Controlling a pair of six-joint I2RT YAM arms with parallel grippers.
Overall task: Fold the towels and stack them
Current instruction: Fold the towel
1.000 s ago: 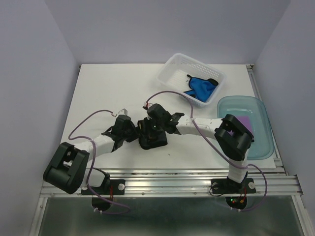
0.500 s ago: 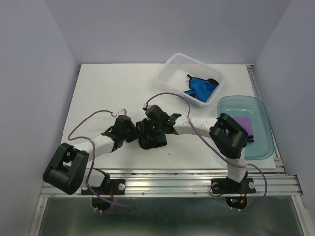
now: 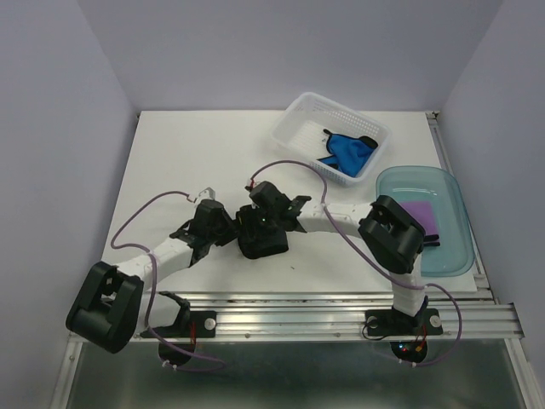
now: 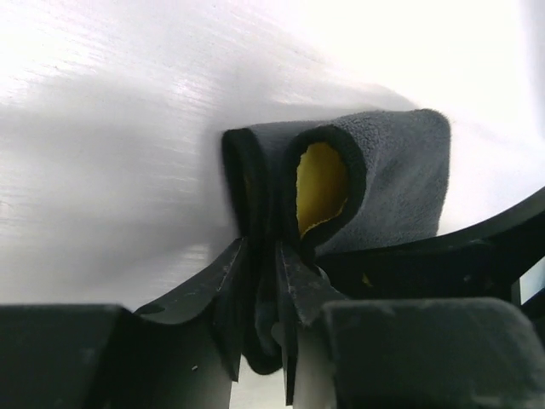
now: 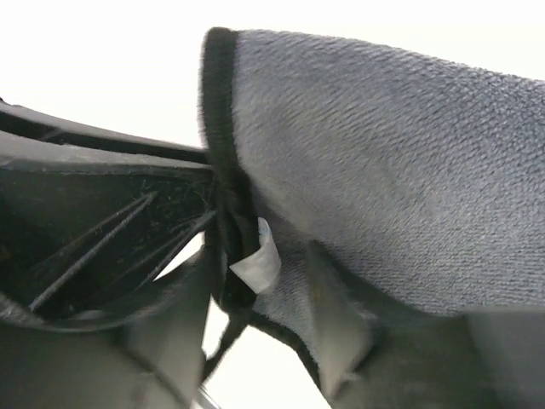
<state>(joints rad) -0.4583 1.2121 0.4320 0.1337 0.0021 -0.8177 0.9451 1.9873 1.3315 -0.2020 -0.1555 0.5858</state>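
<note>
On the white desk (image 3: pixel 187 153), smooth and flat, a translucent blue-green tray (image 3: pixel 400 177) with rounded corners is set at the right edge, and a flat purple towel (image 3: pixel 419 213) is seen lying in it. Behind the tray, a white perforated plastic basket (image 3: pixel 298 115) is placed at an angle. A crumpled bright blue towel (image 3: pixel 347 149) with dark edging is held inside it.

Near the middle of the desk, a grey towel with black edging (image 3: pixel 262 243) is bunched between the two arms; from above it is seen only as a dark lump. Its soft, napped pile and thick bound hem are shown only by the wrist views.

In the left wrist view, the towel is seen rolled into loops, with yellow showing inside one loop; whether that is a second cloth cannot be told. The folded hem is pinched by the left tool (image 4: pixel 260 247).

In the right wrist view, the right tool (image 5: pixel 260 290) is seen spread, with the hem lying loosely between its fingers and a small white tag (image 5: pixel 258 256) curled beside it.
</note>
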